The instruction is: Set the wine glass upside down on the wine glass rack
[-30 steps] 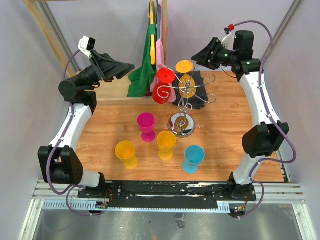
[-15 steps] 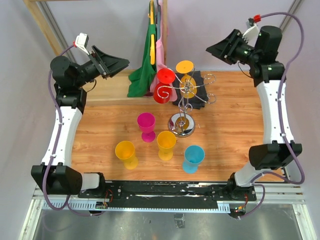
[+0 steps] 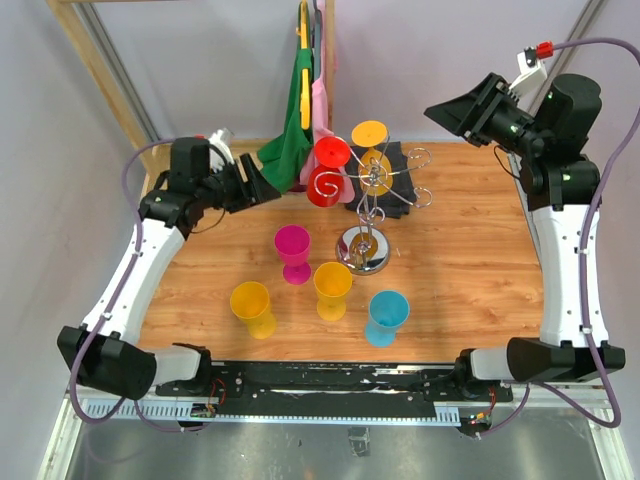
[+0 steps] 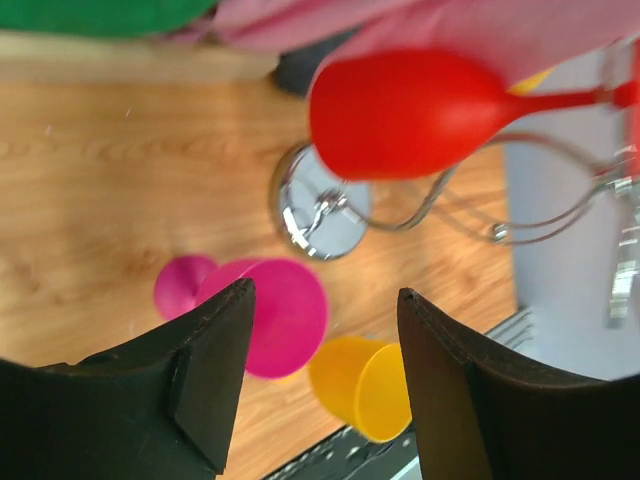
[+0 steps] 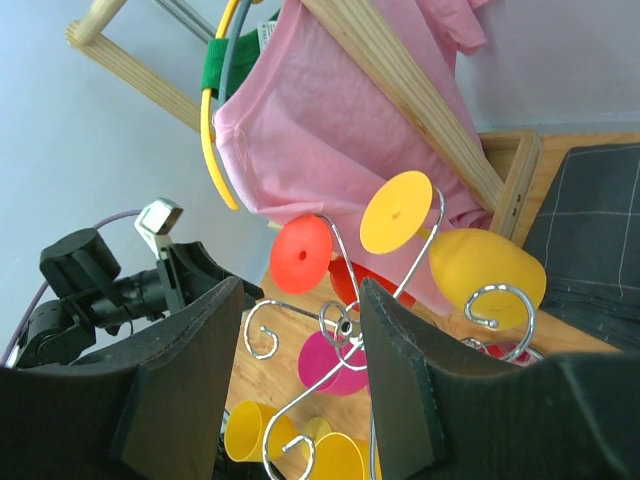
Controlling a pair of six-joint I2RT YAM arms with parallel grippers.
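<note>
The chrome wine glass rack (image 3: pixel 364 250) stands mid-table. A red glass (image 3: pixel 326 166) and a yellow glass (image 3: pixel 371 142) hang upside down on its arms. Magenta (image 3: pixel 293 250), yellow (image 3: pixel 251 306), orange-yellow (image 3: pixel 332 288) and cyan (image 3: pixel 386 316) glasses stand upright in front. My left gripper (image 3: pixel 266 180) is open and empty, well above the table and just left of the red glass (image 4: pixel 400 110); its wrist view shows the rack base (image 4: pixel 320 205) and magenta glass (image 4: pixel 275 315). My right gripper (image 3: pixel 452 108) is open and empty, high at the back right, facing the rack (image 5: pixel 345 320).
Green (image 3: pixel 290 140) and pink (image 3: pixel 320 110) garments hang from a wooden stand at the back centre. A dark checked cloth (image 3: pixel 400 160) lies behind the rack. A wooden post (image 3: pixel 100 70) leans at the back left.
My left arm has dropped and swung right, bringing its gripper close to the red glass. My right arm has risen and pulled back toward the right wall.
</note>
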